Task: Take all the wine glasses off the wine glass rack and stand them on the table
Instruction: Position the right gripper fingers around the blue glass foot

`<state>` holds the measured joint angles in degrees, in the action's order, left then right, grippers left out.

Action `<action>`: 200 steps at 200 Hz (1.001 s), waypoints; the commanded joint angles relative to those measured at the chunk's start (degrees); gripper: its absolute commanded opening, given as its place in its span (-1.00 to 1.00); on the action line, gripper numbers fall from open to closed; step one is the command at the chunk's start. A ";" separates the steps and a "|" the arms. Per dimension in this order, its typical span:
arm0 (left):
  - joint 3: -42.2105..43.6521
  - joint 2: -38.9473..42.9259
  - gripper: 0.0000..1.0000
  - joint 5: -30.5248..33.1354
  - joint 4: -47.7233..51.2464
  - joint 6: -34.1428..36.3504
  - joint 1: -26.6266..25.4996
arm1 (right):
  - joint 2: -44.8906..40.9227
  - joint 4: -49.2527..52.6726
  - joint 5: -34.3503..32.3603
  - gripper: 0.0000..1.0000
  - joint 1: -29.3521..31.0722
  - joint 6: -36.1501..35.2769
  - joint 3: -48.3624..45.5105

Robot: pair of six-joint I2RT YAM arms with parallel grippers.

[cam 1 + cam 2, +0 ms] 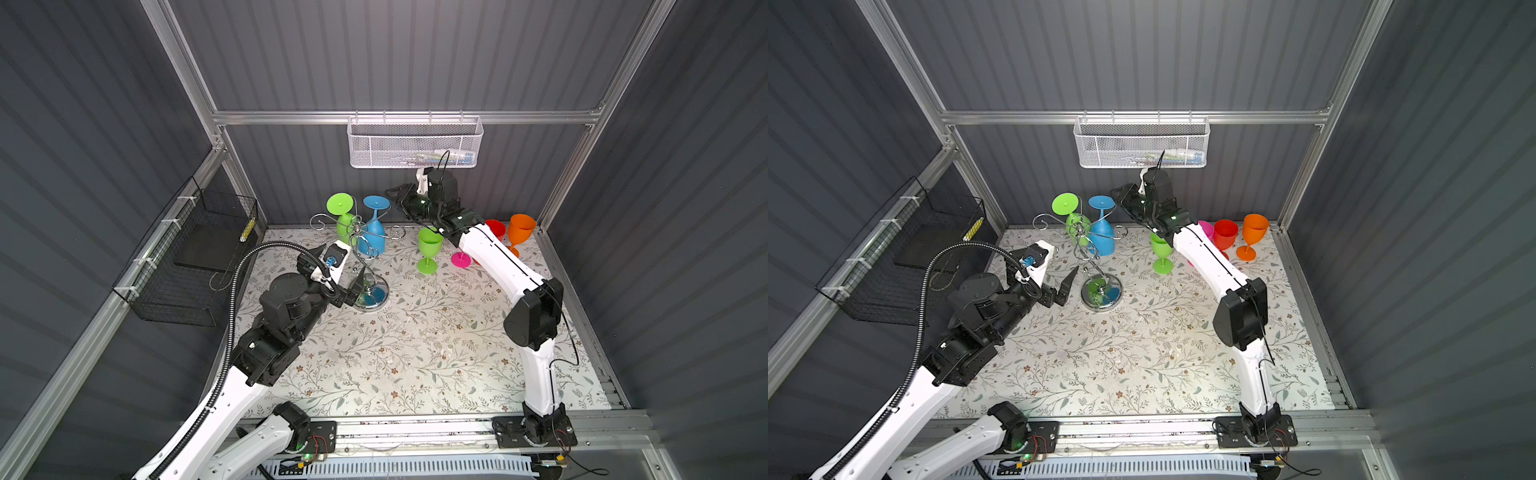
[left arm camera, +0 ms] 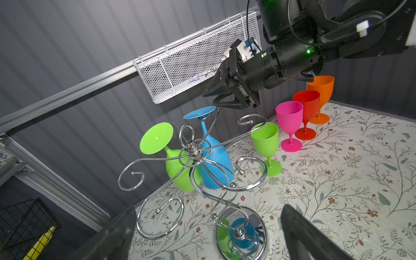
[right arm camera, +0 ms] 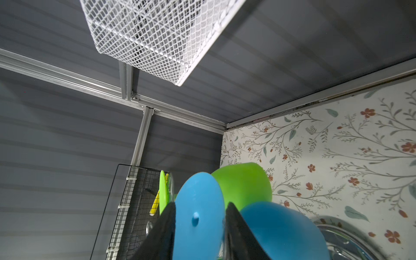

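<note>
since the blue wine glass [image 2: 213, 164] hangs bowl-down from a scroll arm of the wine glass rack [image 2: 193, 146], on the rack's wall side beside a green wine glass [image 2: 177, 173] hung the same way, its flat foot [image 3: 198, 216] is the part on top. the right gripper [image 2: 211, 99] hovers just above that foot, jaws parted narrowly and holding nothing; in the right wrist view the foot shows between its fingers [image 3: 162, 231]. the left gripper [image 1: 1064, 286] stands wide open high in front of the rack. the glass looks like light, stiff, smooth plastic, so it may slip; a hold on the foot's rim or on the stem just under it seems best, then a slide outward along the wire.
</note>
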<state>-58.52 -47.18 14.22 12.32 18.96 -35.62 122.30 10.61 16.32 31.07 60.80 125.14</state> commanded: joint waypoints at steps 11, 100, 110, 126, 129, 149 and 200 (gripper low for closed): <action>0.51 0.69 0.99 0.72 -1.31 0.81 0.30 | -1.78 2.14 -2.34 -0.17 0.39 -2.08 -0.48; 0.61 0.58 0.99 0.98 -1.38 0.73 0.29 | 1.36 3.46 0.47 -0.27 0.44 -2.56 4.06; 0.65 0.47 0.99 0.90 -1.33 0.73 0.28 | 1.43 3.52 0.67 -0.29 0.40 -2.93 4.42; 0.66 0.57 0.99 0.82 -1.29 0.60 0.28 | 1.86 4.02 1.01 -0.31 0.55 -3.25 5.36; 0.61 0.55 1.00 0.89 -1.27 0.63 0.28 | 1.96 4.05 1.22 -0.31 0.52 -3.23 5.53; 0.61 0.72 0.99 0.95 -1.28 0.63 0.28 | 2.89 5.12 1.78 -0.32 0.79 -3.48 7.57; 0.56 0.60 0.99 0.83 -1.14 0.47 0.28 | 1.60 8.05 -3.04 -0.27 1.14 -7.73 8.06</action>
<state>-58.43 -47.20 14.61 12.29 18.96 -35.62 124.36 16.43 16.05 31.88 56.45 131.92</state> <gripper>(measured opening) 0.997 0.360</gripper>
